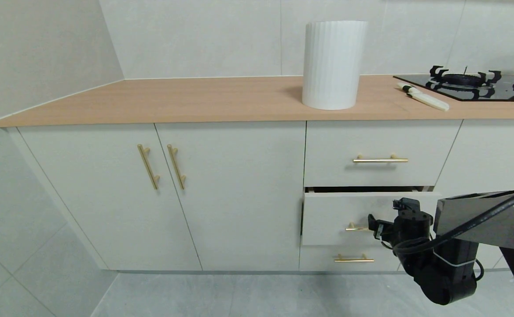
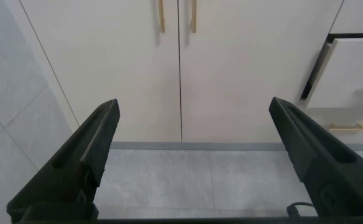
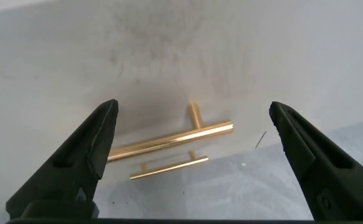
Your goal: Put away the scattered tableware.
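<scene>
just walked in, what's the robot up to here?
The right gripper is open and sits right in front of the gold handle of the middle drawer, which is pulled out a little. It holds nothing. The left gripper is open too, low down, facing the cabinet doors. A white knife lies on the counter beside the stove, not yet put away.

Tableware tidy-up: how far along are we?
Done: the middle drawer stands slightly open. In hand: the right gripper, jaws open and empty, sits at the drawer handle. To do: the knife lies on the counter beside the hob, not yet stowed; the left gripper is open, holding nothing.
</scene>
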